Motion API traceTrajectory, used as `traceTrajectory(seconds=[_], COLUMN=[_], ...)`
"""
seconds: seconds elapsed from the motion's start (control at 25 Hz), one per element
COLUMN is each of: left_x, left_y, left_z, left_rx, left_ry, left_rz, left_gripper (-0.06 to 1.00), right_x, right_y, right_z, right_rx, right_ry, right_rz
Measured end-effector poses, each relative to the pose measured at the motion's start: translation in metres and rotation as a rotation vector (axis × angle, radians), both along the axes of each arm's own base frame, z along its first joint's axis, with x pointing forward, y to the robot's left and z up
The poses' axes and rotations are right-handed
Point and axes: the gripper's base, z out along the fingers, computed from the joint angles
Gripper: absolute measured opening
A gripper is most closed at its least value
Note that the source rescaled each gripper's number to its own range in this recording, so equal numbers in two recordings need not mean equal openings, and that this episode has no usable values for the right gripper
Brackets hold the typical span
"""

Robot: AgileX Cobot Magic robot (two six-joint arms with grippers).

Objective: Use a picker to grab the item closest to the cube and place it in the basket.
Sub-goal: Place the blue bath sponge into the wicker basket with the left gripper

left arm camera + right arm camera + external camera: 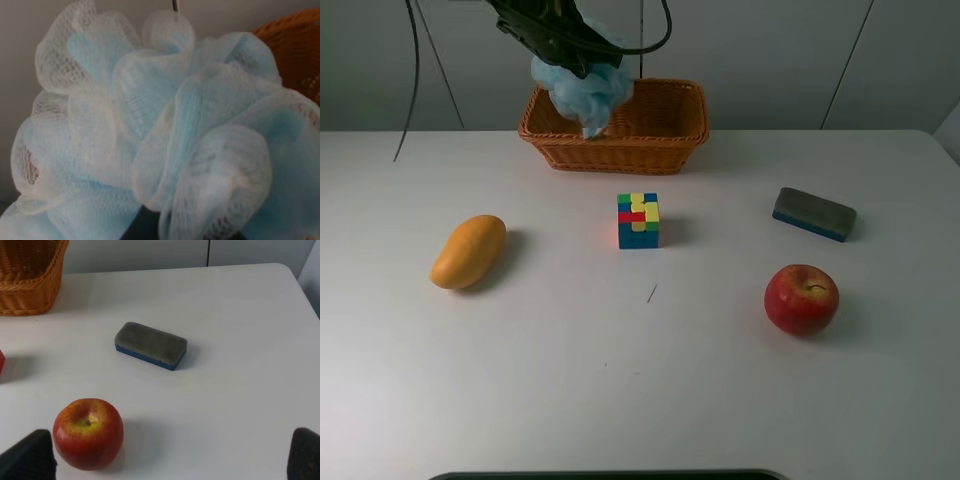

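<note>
A light blue mesh bath pouf [585,92] hangs from my left gripper [580,65], which is shut on it above the left part of the wicker basket [620,150]. The pouf's lower tip hangs over the basket's front rim. In the left wrist view the pouf [165,135] fills the frame and hides the fingers; the basket rim [295,45] shows behind it. The multicoloured cube [638,220] sits mid-table in front of the basket. My right gripper [165,460] is open and empty, low over the table's right side, and does not show in the high view.
A mango [468,251] lies at the left. A red apple [801,298] [88,432] sits at the right front, close to my right gripper. A grey and blue eraser [814,214] [151,345] lies behind it. The basket corner [27,290] shows in the right wrist view.
</note>
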Motion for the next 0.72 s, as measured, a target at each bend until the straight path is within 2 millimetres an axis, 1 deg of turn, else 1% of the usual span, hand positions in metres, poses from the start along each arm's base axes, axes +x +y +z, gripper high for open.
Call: traceTrajectory(seconds=[0.12,0.24,0.36,0.56,0.6,0.64,0.68,0.72], left_x=[0.011,0.014,0.014,0.014,0.014,0.014,0.014,0.014], left_y=[-0.007,-0.011,-0.012,-0.012,-0.012,-0.012,-0.012,-0.012], left_z=[-0.025,-0.039,-0.044,-0.043,-0.043,-0.043,-0.043,-0.043], left_rx=[-0.004,-0.033,-0.042,-0.047,-0.046,-0.048,-0.048,-0.048], left_ry=[0.024,0.057,0.078,0.084,0.086,0.087,0.087,0.087], left_rz=[0.003,0.015,0.024,0.028,0.029,0.029,0.029,0.029], left_gripper=[0.00,0.00,0.00,0.01,0.02,0.08,0.18,0.30], right_x=[0.000,0.000,0.000,0.000,0.000,0.000,0.000,0.000], right_y=[0.000,0.000,0.000,0.000,0.000,0.000,0.000,0.000], right_z=[0.000,0.000,0.000,0.000,0.000,0.000,0.000,0.000], right_rx=[0.000,0.000,0.000,0.000,0.000,0.000,0.000,0.000], right_ry=[0.000,0.000,0.000,0.000,0.000,0.000,0.000,0.000], right_rz=[0.000,0.000,0.000,0.000,0.000,0.000,0.000,0.000])
